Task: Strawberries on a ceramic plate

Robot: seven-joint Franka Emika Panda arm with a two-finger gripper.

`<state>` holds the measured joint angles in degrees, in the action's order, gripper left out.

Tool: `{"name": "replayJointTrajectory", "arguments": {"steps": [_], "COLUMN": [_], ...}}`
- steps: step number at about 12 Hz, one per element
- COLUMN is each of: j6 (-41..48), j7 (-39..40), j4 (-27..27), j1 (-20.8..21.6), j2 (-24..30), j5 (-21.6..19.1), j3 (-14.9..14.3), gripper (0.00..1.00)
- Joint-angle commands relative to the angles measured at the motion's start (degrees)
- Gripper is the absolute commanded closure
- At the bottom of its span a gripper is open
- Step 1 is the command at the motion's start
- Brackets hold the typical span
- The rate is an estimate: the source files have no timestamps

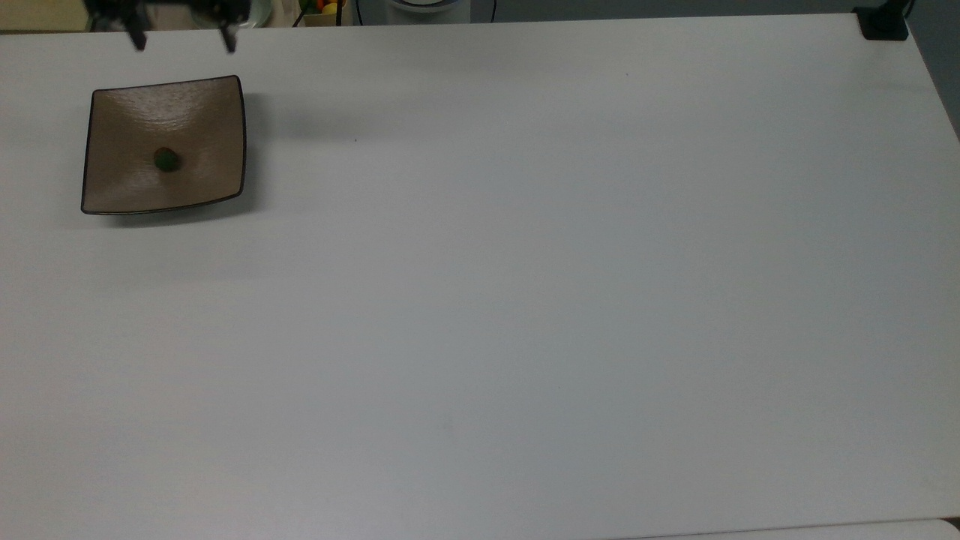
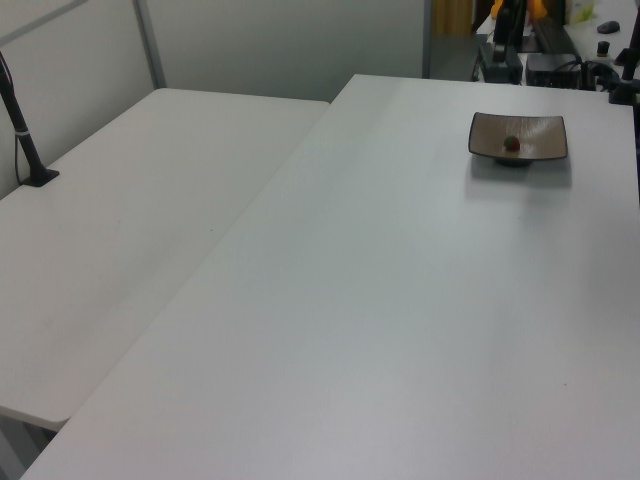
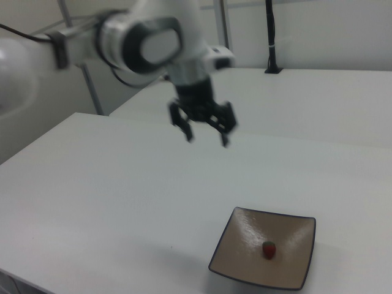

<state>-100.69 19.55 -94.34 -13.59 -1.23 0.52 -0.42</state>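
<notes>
A: How do the fingers stand?

B: Spread wide, with nothing between them. In the right view the gripper (image 3: 206, 133) hangs in the air with both dark fingers (image 3: 187, 131) pointing down and a broad gap from one to the other. In the top view the gripper (image 1: 183, 41) sits at the upper edge, its two finger ends poking down over the far border of the table (image 1: 525, 300), again set well apart.

A: And the arm behind it?

B: In the right view the white arm (image 3: 147, 40) reaches in from the right view's left, bends at a thick grey-capped joint and drops to the black gripper.

A: Where is the strawberry?

B: On the plate. In the top view the strawberry (image 1: 166, 159) lies near the middle of the square brown plate (image 1: 210, 112), showing mostly its green cap. In the right view the strawberry (image 3: 269, 249) looks red and sits in the hollow of the plate (image 3: 245, 233). In the left view it is a small red and green dot (image 2: 512, 144) on the plate (image 2: 540, 130).

A: How far is the gripper from it?

B: Well apart. In the right view it hangs high above the table (image 3: 92, 184), off toward the right view's left of the plate, touching neither plate nor fruit.

A: Where does the plate sit?

B: Near the top view's upper left corner of the white table. In the left view it is at the far right of the table (image 2: 400, 300).
</notes>
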Motion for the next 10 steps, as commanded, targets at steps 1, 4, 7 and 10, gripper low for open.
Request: {"name": "replayJointTrajectory", "arguments": {"steps": [1,4,7,10], "j6": [7.33,7.80,5.26,0.85], "j7": [-6.95,-16.54,-17.09,-16.47], "j4": [-1.55,-1.81,-2.16,-2.25], "j1": [7.41,15.85,20.70,22.72], "j2": [7.54,8.09,6.07,2.73], "j5": [-2.10,-2.71,-3.77,-3.77], "j3": [-0.81,-0.29,-0.29,-0.29], "gripper": [0.00,0.00,0.00,0.00]}}
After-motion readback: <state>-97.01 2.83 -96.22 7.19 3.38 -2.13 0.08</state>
